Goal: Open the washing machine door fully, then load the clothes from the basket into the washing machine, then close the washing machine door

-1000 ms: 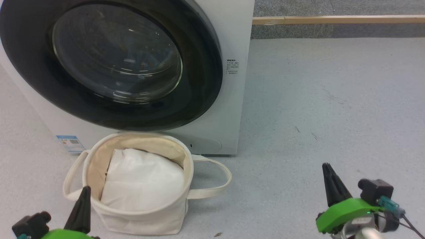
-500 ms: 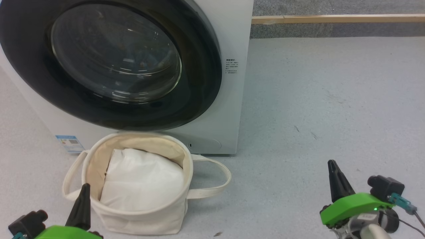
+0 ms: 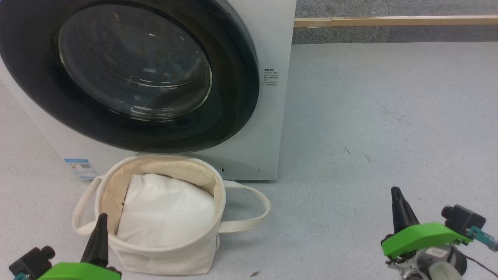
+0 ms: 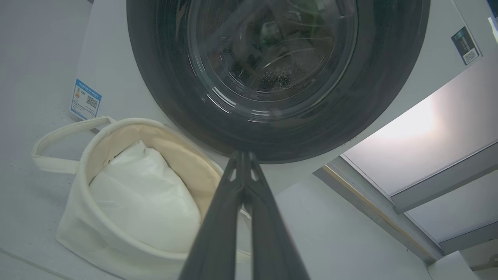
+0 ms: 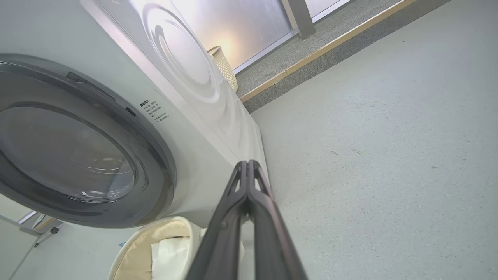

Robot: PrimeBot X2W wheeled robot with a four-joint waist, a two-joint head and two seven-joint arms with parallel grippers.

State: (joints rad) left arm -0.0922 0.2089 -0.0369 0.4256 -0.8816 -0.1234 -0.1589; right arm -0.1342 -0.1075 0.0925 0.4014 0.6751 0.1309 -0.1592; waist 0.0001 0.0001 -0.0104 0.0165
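A: What sits furthest left?

B: A small blue label [image 3: 79, 168] low on the washing machine [image 3: 268, 128], near its left corner. Below it, at the bottom edge of the head view, is the left gripper [image 3: 101, 223]. Its two dark fingers are pressed together and pinch nothing.

A: How near is it to the basket [image 3: 163, 256]?

B: Its tip shows just in front of the left side of the rim; I cannot tell whether they touch. The basket stands upright on the floor [image 3: 369, 116] right before the machine, under the door [image 3: 233, 77]. A plain white padding [image 3: 167, 210] lies inside, and the two handles [image 3: 253, 210] loop out to either side.

A: And the door?

B: It lies flush against the white front, the black rim ringing the glass. The glass is dark and full of reflections, so what is in the drum is not readable.

A: Further right?

B: Bare grey floor, with a wooden strip [image 3: 389, 21] running along the far edge.

A: And the right gripper [image 3: 397, 194]?

B: Low at the right, well apart from the basket and the machine. Its fingers are also closed tip to tip on nothing, and they point up over the floor
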